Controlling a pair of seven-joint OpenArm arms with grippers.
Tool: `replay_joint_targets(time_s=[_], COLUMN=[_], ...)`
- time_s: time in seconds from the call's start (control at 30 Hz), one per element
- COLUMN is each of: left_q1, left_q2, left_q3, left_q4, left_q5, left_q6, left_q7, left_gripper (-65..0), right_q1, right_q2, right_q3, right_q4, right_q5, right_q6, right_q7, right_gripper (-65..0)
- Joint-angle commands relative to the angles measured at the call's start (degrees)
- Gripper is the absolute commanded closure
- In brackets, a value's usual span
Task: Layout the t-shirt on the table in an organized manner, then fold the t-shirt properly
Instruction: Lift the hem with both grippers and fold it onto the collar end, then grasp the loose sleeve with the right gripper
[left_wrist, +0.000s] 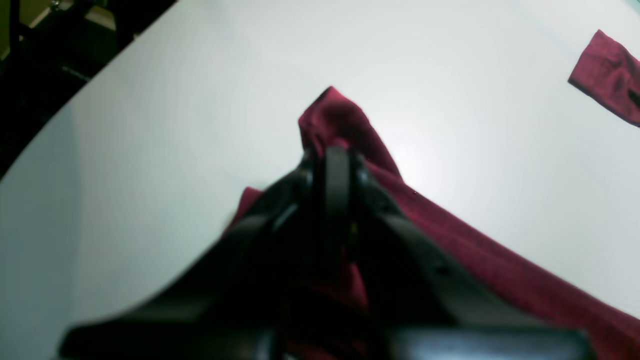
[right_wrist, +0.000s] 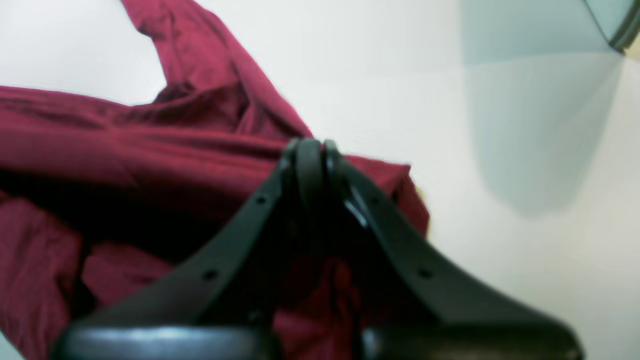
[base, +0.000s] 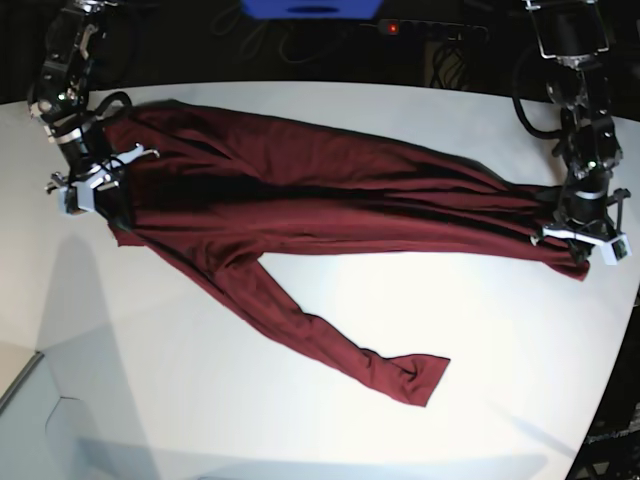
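The t-shirt (base: 320, 190) is seen stretched across the far half of the table (base: 500, 400), pulled between both arms, w/ deep lengthwise folds along the body and one long sleeve (base: 330, 345) trailing toward the near side, its cuff end crumpled on the surface. The left gripper (left_wrist: 336, 156) is clamped on a pinch of cloth at one end, fabric poking out past the tips in the left wrist view; the right gripper (right_wrist: 310, 150) is likewise closed on a bunched edge at the other end. Fabric is judged light, soft, limp knit: no stiffness is to be expected, so whatever isn't held will sag, drape and drag. Some stretch is likely, so tension btwn the arms is prob. absorbed before wrinkles flatten. Slip risk at thin single-layer pinches is judged moderate; a doubled edge should hold better. Best holds are judged to be seams and corners, i.e. hem corners or shoulders, not mid-panel, since those spread the body evenly. The loose sleeve is best taken near the cuff. Which part of the garment each end is can't be told from these views.
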Motion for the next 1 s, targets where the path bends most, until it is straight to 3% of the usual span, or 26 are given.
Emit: replay_joint_targets(time_s=[0.0, 0.33, 0.97], left_q1=[-0.1, -0.1, 2.3], left_q2=[-0.9, -0.8, -0.7], left_q3=[-0.4, -0.4, 0.0], left_q4=[1.0, -3.4, -8.8], left_q5=[0.1, 0.1, 0.1], left_q6=[0.1, 0.1, 0.1], left_q7=[-1.3, -1.3, -1.2], left_gripper=[0.0, 0.0, -0.9], right_q1=[0.0, -0.3, -0.5], right_q2=[0.7, 1.2, 2.4], right_q3=[0.2, 0.1, -1.8], right_q4=[0.3, -7.2, -7.8], right_q5=[1.1, 0.9, 0.8], right_q6=[0.2, 0.2, 0.2], right_q7=[1.6, 1.6, 1.3], right_gripper=[0.0, 0.0, 0.0])
